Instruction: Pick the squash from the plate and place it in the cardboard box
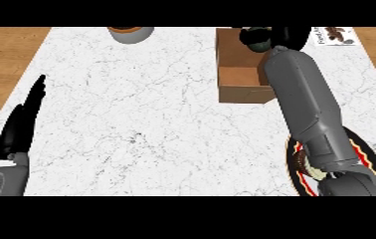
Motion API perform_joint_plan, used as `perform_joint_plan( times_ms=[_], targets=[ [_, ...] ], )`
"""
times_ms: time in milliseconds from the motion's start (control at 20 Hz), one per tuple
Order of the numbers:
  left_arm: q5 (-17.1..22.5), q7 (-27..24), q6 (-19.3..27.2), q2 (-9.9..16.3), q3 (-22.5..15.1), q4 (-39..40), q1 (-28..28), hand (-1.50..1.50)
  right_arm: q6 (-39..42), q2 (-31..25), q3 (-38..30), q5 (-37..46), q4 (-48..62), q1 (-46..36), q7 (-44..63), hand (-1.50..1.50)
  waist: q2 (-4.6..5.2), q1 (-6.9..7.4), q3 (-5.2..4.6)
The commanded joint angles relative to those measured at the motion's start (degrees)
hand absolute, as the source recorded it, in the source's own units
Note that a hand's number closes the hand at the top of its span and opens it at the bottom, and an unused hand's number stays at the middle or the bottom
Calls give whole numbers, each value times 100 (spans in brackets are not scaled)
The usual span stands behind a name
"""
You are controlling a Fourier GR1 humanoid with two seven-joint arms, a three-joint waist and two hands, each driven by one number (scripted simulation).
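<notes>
While the right forearm (308, 108) runs up the right side of the view, the nearest thing under it is the plate (365, 151), dark-rimmed with a pale centre and mostly hidden by the arm. No squash shows on the bare part of it. At the lower left the left hand (18, 123) rests at the counter edge, fingers straight and pressed together, holding nothing.

Farther up, the box (238, 73) sits open on the marble counter (132, 108), brown inside. The right hand (283, 36) is over the box's far right corner, black fingers curled round a dark green, rounded lump, which is probably the squash (257, 40). Only a small part of it shows beside the fingers, so its full shape can't be told, nor whether it is above the box floor or already low inside.

Risk: the hand is close to the box's far and right walls, not centred. If the fingers open there, the squash may catch the rim and roll out onto the counter. The forearm also passes just over the near right wall, so a careless drop in height could nudge the box. A rounded squash could roll once let go.

At the far edge are a grey bowl (131, 33) with a brown rim and, at top right, a printed card (336, 36), both well apart from the action.
</notes>
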Motion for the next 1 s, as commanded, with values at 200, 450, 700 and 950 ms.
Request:
perform_joint_plan(
  times_ms=[200,450,700,950],
  targets=[
    [43,98,-153,86,76,229,-396,0,-604,-177,-826,-742,1447,-411,-660,-150,62,82,6],
    [-184,-15,101,-235,-175,-46,-36,0,-1385,-140,-954,-884,1603,-357,-1520,-150,64,136,10],
    [-119,210,-19,-182,-148,-249,-47,0,-1968,-266,-1176,-1194,1376,-395,-2286,-150,31,84,13],
    [-114,-246,37,-24,184,437,92,0,-2362,77,-1373,-1782,637,-220,-2797,-150,-66,-196,-2]
  ],
)
